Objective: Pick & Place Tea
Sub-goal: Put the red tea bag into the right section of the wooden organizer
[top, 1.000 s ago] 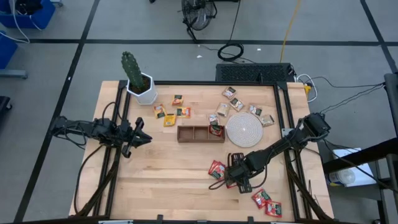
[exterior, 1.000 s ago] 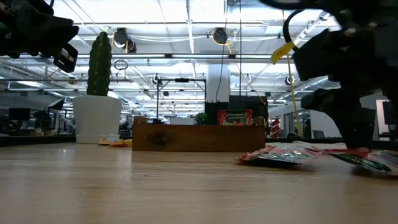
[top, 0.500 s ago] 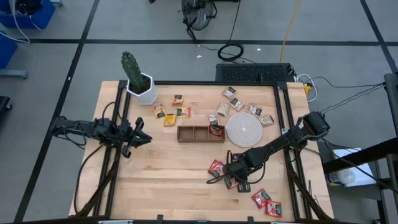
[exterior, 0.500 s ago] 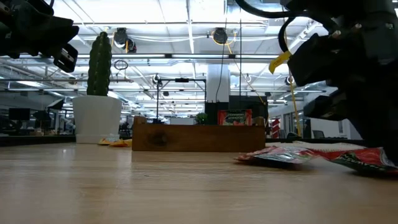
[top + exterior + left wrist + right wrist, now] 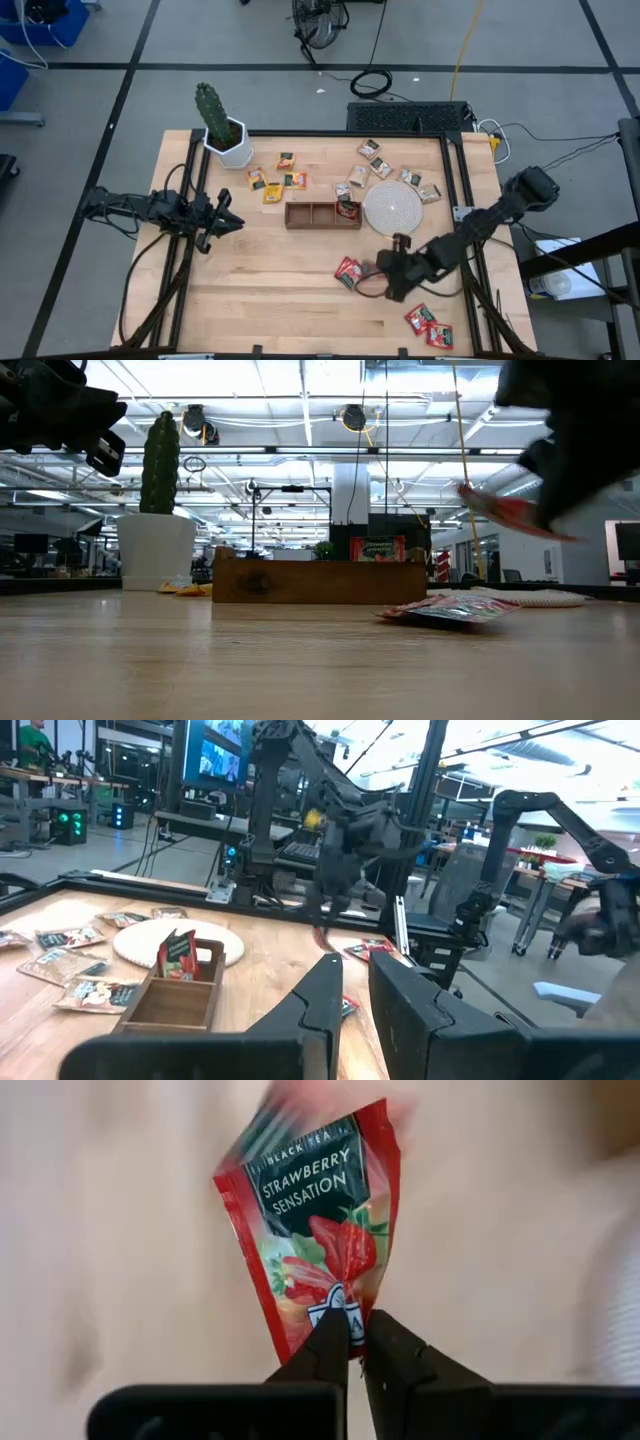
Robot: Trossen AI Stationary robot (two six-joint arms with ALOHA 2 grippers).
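My right gripper (image 5: 357, 1342) is shut on a red tea sachet (image 5: 315, 1220), which shows raised at the right of the low view (image 5: 505, 512). In the high view this gripper (image 5: 385, 277) hovers over the table's near right part. Another red sachet (image 5: 348, 270) lies flat on the table beside it. The wooden tray (image 5: 323, 214) holds a red sachet (image 5: 347, 208) standing in its right compartment. More sachets lie behind the tray, yellow-orange (image 5: 272, 184) and tan (image 5: 378, 165). My left gripper (image 5: 230, 222) waits at the table's left, fingers nearly together with nothing between them. My right gripper pinches the red sachet between its two fingers at the middle of one short edge (image 5: 340, 1308), only at the fingertips. The rest of the sachet sticks out beyond the fingers. It is lifted clear of the table and tilted (image 5: 505, 512).
A round whitish disc (image 5: 392, 207) lies right of the tray. A cactus in a white pot (image 5: 222, 130) stands at the far left corner. Two red sachets (image 5: 428, 325) lie near the front right corner. Bare wood spans the table's near left and middle.
My right gripper has shut on a red sachet that lay on the table and has risen with it, drawing a little toward the table's far edge. The sachet is now lifted clear and tilted; the neighbouring red sachet stays on the table.
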